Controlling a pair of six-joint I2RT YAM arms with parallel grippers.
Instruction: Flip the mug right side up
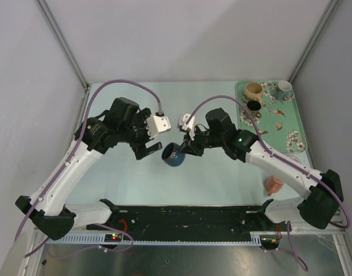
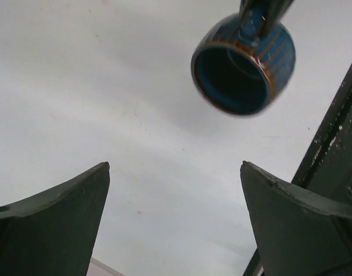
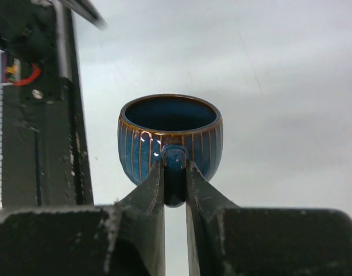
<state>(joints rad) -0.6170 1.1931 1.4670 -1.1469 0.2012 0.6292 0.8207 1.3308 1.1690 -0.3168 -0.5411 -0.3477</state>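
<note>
Mug (image 1: 174, 154): blue, ribbed, centre of the top view, held tilted above the table (image 1: 130, 178). Right gripper (image 3: 174, 172): pinching the handle alone, a thin hold, so the mug may swivel or slip on set-down. Left gripper (image 2: 174, 167): spread, empty, beside it.

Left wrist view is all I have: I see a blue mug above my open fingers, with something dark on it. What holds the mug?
Observer: The right gripper is shut on the handle of the mug, pinching it from both sides.
Operator: Does anything else stand close to it?
Observer: No. A flowered tray in the far right corner bears three cups, well away from the mug.
</note>
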